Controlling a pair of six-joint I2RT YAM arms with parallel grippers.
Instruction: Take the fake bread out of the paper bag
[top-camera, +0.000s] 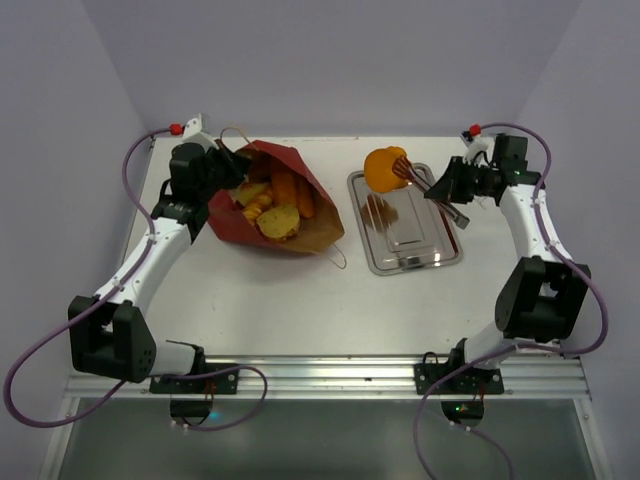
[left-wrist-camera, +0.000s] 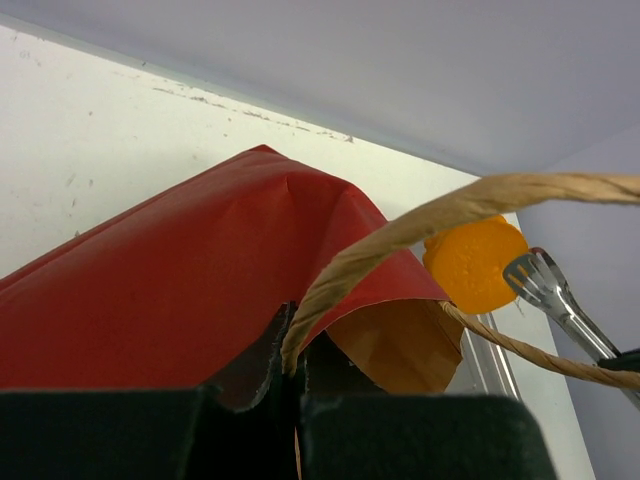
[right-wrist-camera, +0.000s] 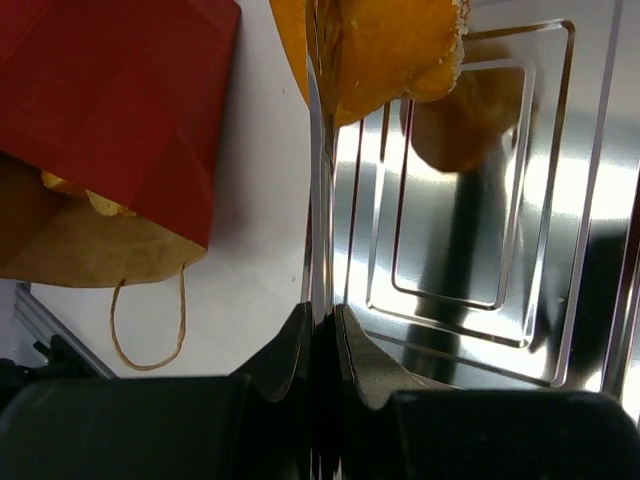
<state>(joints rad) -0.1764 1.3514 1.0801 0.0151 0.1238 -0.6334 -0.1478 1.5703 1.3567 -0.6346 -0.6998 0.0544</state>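
Lying at 10 o'clock on the table (top-camera: 300, 300), the paper bag (top-camera: 228, 218) is pinched at its rim by the closed left gripper (top-camera: 232, 170); fake bread (top-camera: 278, 215) is seen inside. At 1 o'clock, over the far edge of the tray (top-camera: 420, 250), a bun (top-camera: 381, 168) is held at 9 o'clock from the right gripper (top-camera: 450, 188), which is clamped on tongs (top-camera: 425, 183). Bun-to-tray clearance cannot be judged.

Top view looks down over the whole worktop (top-camera: 300, 300). Left wrist camera sits close against the paper bag (left-wrist-camera: 180, 300). Right wrist camera, farther from the paper bag, faces its side. All three share it.
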